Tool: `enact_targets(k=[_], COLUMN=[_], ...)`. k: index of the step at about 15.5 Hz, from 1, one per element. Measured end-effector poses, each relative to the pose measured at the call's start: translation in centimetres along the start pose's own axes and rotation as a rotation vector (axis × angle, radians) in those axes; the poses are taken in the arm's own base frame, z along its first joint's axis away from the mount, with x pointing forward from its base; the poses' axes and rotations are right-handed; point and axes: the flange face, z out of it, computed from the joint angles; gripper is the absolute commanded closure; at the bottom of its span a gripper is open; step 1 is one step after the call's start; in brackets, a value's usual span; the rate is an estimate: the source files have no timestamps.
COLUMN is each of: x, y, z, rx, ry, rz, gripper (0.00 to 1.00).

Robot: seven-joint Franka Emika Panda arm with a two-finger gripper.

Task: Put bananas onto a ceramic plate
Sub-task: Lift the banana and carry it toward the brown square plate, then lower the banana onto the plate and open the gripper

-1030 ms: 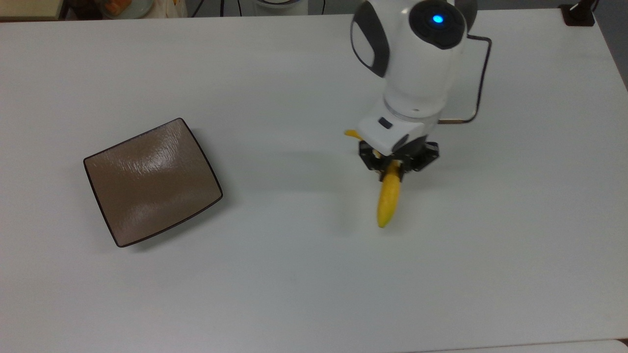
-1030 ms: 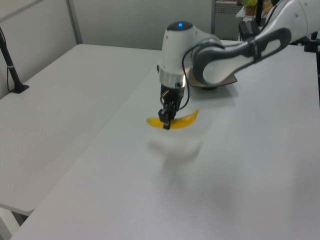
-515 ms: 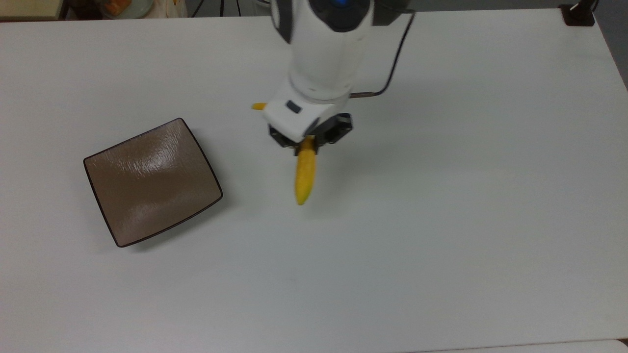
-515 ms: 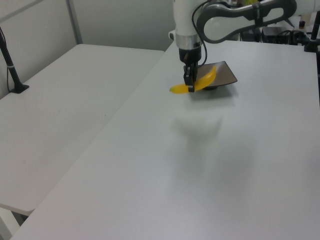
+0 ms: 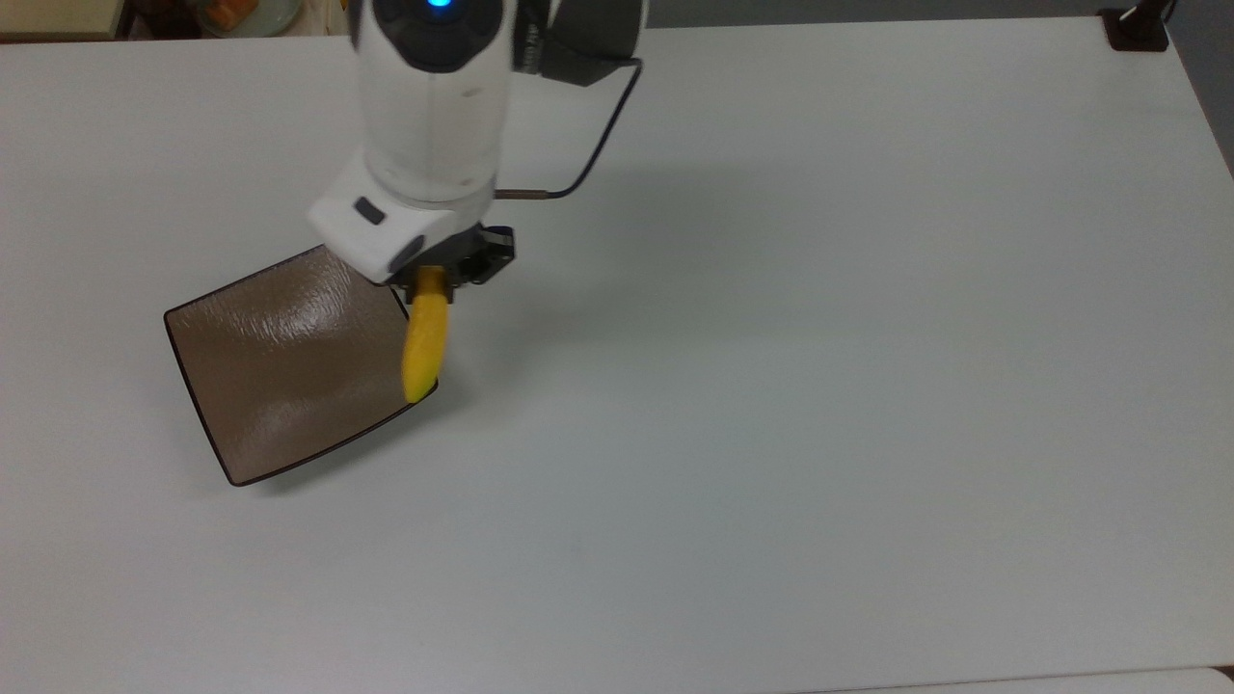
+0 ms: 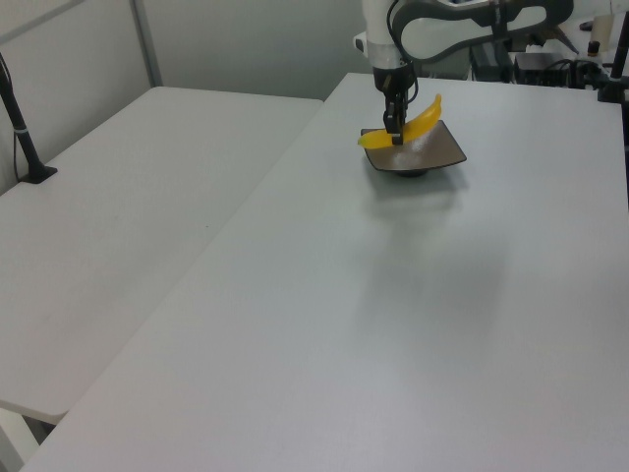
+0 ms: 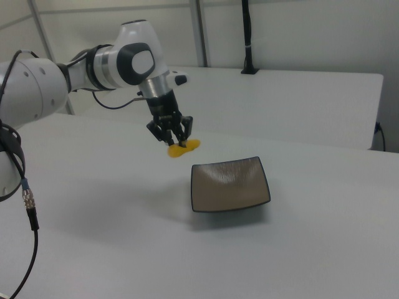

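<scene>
A yellow banana (image 5: 425, 347) hangs in the air, held near its middle by my gripper (image 5: 431, 280), which is shut on it. In the top view its lower end overlaps the right edge of the square brown plate (image 5: 289, 357), which lies flat on the white table. The left view shows the banana (image 6: 413, 126) above the plate (image 6: 432, 152), with the gripper (image 6: 394, 135) over the plate's near-left part. From the right view, the banana (image 7: 182, 148) and gripper (image 7: 171, 139) sit up and to the left of the plate (image 7: 230, 184).
The white table (image 5: 771, 434) stretches wide to the top view's right and front of the plate. A second white table (image 6: 128, 197) stands at the left view's left, with a black post (image 6: 22, 128) on it. A thin cable (image 5: 588, 164) trails from the arm.
The arm has carried the banana across the table toward the top view's left, from the right-middle of the table to the plate's right edge. The plate has not moved.
</scene>
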Motion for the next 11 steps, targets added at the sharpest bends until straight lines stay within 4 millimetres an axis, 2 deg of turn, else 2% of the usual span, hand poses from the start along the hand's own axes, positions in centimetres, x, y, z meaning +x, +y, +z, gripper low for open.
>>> enact_targets(k=[3,5,6,7,11], x=[-0.6,-0.6,-0.6,-0.6,-0.1], y=[3.4,5.2,5.8,6.3,7.7], z=[0.6,0.8,0.9,1.2,0.9], rx=[-0.003,-0.011,-0.014,-0.016,-0.037], ry=[-0.005,0.029,0.042,0.051,0.13], rz=[0.01,0.029,0.037,0.045,0.063], gripper=[0.85,0.79,0.56,0.01,0.0])
